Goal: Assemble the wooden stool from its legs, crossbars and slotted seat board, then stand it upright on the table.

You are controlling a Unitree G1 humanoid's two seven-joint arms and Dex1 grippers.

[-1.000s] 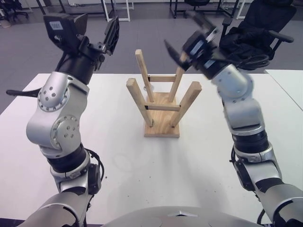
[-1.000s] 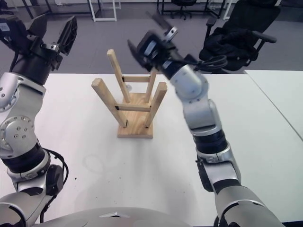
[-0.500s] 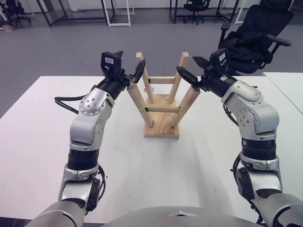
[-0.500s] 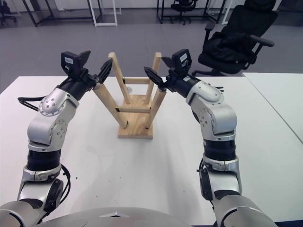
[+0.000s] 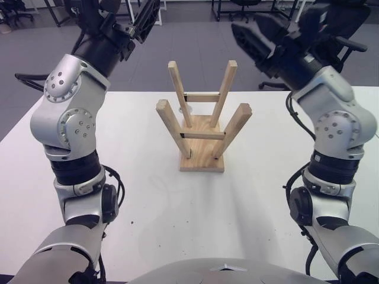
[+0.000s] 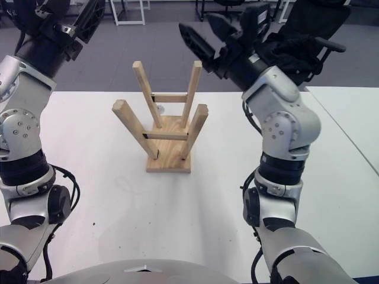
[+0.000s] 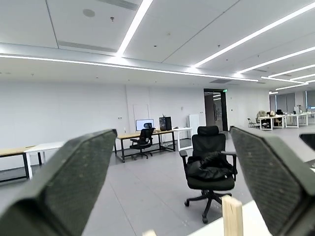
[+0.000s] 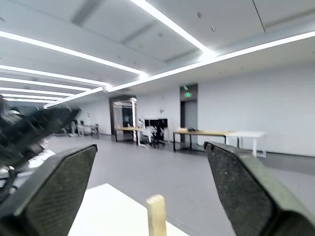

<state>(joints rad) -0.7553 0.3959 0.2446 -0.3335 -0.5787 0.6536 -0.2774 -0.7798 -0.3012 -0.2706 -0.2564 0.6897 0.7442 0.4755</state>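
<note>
The wooden stool is assembled and rests upside down on the white table, its seat board flat on the surface. Its legs point up and spread outward, joined by crossbars. My left gripper is held high above and to the left of the stool, open and empty. High above and to the right, my right gripper is also open and empty. In the left wrist view, one leg tip pokes up between the wide-apart fingers. Another leg tip shows in the right wrist view.
A black office chair with dark cloth on it stands behind the table's far right corner. A second white table begins at the right edge. Grey floor lies beyond the far edge.
Half a second ago both grippers were above the upper ends of the outer legs. Both have since risen and pulled outward, still open; the stool has not moved.
</note>
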